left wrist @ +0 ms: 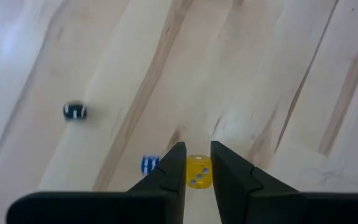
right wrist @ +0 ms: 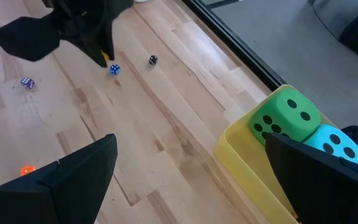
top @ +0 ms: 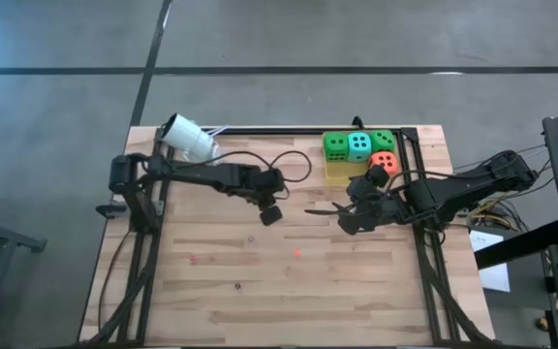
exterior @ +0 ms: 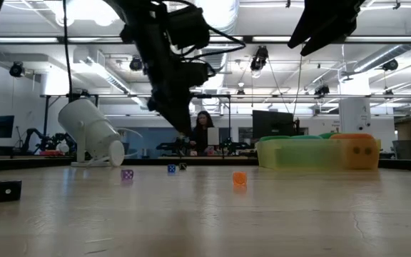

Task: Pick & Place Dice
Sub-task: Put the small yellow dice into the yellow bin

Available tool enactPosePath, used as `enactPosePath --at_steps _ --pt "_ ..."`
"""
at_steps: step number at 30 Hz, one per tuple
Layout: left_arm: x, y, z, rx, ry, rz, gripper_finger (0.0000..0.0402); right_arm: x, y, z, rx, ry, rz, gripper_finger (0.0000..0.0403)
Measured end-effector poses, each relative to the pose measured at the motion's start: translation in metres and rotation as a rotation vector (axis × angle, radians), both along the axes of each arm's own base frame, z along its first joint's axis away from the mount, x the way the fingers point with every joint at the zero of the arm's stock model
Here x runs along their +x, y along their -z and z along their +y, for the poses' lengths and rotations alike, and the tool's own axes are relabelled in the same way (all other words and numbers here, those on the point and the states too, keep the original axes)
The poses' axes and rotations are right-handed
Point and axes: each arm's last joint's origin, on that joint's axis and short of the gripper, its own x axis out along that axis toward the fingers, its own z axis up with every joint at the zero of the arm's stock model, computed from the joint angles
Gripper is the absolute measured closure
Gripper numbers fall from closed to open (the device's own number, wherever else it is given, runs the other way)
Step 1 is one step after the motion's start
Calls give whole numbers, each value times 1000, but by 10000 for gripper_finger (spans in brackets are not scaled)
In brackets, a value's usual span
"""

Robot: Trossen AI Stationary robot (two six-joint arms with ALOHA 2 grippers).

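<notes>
The yellow die [left wrist: 199, 172] sits squarely between the two fingers of the left claw [left wrist: 197, 152], near the middle of the bench [top: 260, 281]. The fingers stand close on either side of it and appear to touch both faces, so this is judged to be a grip on the die. The die has left the wood.

A blue die [left wrist: 149, 163] lies just beside the outer face of one finger. A black die [left wrist: 74, 111] lies well apart. The held die is a cube, so it has no long axis to align.

The yellow tray [top: 337, 173] stands at the far edge of the bench on the right arm's side. It holds four large soft dice [top: 358, 145]. From the left claw the tray lies across towards the right arm and farther back. The carry would run that way if the tray is the target.

The right claw [top: 352, 215] hangs just in front of the tray, fingers spread wide and holding nothing. It is the nearer of the two to the tray, and a crossing path could meet it.
</notes>
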Motion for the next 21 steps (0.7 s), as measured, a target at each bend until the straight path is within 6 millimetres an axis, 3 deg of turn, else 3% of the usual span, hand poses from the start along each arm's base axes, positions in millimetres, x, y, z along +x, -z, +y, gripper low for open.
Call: enactPosePath --at_steps 6,14,21 --pt "6 -19 1 28 25 -71 343 -1 3 -1 -31 2 19 3" --pt "0 -43 0 -2 47 -161 343 -6 21 -5 -245 14 117 3" --pt "8 -47 2 -60 63 -267 343 -7 27 -6 -266 0 143 3"
